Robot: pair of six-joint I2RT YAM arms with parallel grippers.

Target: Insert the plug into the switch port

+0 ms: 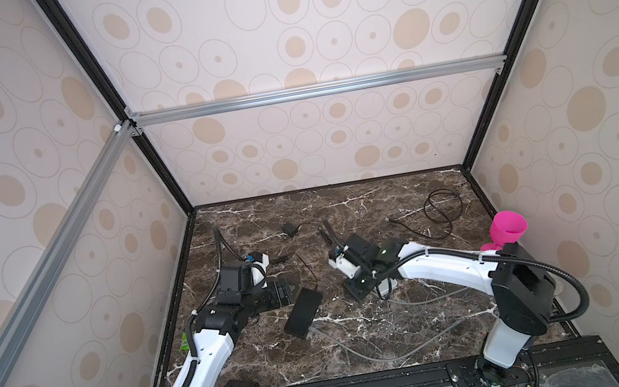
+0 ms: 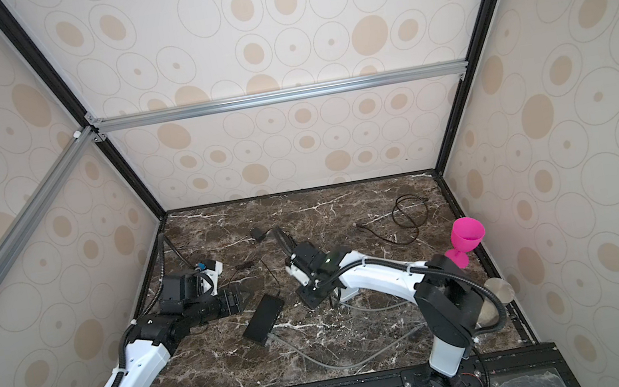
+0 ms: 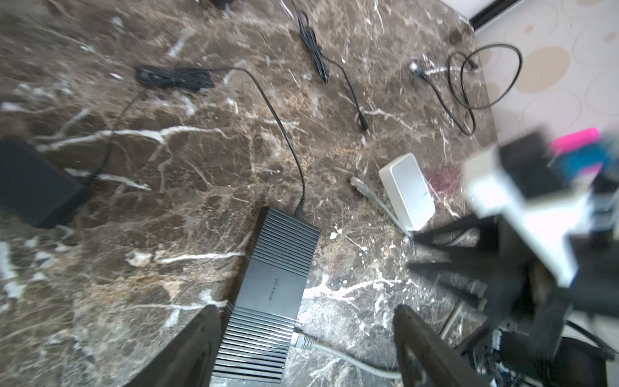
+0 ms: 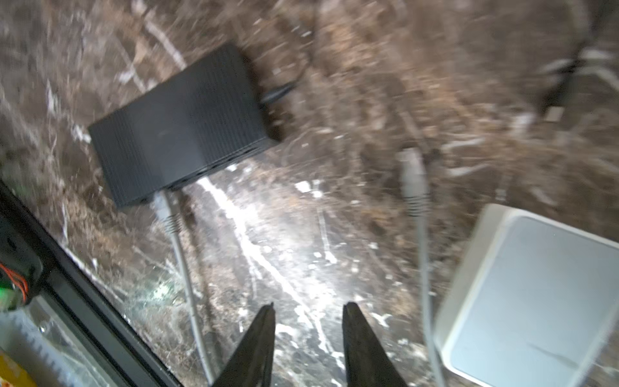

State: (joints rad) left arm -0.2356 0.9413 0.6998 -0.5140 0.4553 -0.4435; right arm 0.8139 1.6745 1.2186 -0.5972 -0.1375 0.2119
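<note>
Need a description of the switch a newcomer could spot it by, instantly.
On the brown marble table, look in the front half, just left of centre. The switch is the flat black ribbed box lying at a slant, a grey cable plugged into its near end and a thin black lead in its far end. One boxy neighbour, the white box, is smaller, smooth and pale.

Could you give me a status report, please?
Left gripper and right gripper open, empty. Grey plug sits in switch port. Second grey plug loose beside white box. Nothing blocking.
</note>
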